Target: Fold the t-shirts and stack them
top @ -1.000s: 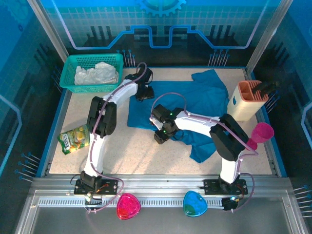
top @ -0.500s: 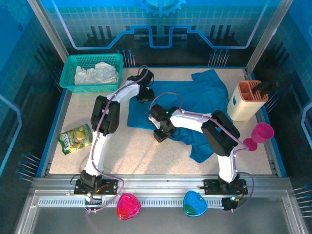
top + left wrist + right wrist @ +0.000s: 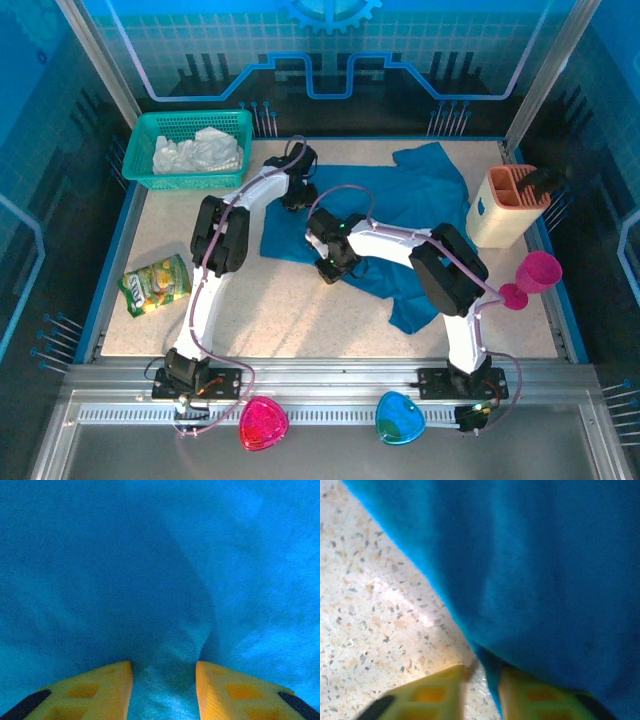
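The right pincer [image 3: 482, 672] was just closing on the near edge of the blue shirt [image 3: 420, 200], the left pincer [image 3: 164, 667] still pinching a far fold, seemingly ready for folding.

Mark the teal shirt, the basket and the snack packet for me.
teal shirt [image 3: 425, 195], top view, on its spread body.
basket [image 3: 180, 183], top view, near rim.
snack packet [image 3: 155, 284], top view, its middle.

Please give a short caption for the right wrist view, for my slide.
Right gripper straddling the edge of the shirt on the table.
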Robot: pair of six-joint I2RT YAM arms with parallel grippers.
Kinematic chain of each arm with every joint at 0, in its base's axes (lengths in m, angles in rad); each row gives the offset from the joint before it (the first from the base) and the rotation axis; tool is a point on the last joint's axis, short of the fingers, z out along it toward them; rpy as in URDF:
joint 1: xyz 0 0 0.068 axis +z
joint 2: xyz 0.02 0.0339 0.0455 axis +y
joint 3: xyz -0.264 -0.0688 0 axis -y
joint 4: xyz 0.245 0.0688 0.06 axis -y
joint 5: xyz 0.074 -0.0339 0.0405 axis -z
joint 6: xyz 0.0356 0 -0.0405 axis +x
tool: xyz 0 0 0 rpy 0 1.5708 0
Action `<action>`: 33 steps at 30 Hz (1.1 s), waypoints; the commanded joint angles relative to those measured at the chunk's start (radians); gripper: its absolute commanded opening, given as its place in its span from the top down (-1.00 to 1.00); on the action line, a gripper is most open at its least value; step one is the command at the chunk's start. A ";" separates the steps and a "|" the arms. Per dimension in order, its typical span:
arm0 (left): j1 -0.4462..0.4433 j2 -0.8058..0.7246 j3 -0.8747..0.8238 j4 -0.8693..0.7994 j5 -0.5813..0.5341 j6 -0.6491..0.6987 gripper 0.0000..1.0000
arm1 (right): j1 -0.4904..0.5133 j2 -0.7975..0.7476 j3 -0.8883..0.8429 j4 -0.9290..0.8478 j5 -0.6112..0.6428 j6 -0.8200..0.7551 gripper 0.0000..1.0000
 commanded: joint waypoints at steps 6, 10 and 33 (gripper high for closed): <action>-0.009 0.069 0.012 -0.061 -0.007 -0.002 0.21 | 0.003 0.029 -0.015 -0.074 -0.021 -0.035 1.00; -0.009 0.100 0.059 -0.104 -0.031 0.005 0.21 | 0.035 -0.054 -0.043 -0.128 -0.147 -0.146 1.00; -0.011 0.083 0.075 -0.137 -0.086 0.044 0.19 | 0.070 -0.185 -0.028 -0.346 -0.229 -0.289 0.16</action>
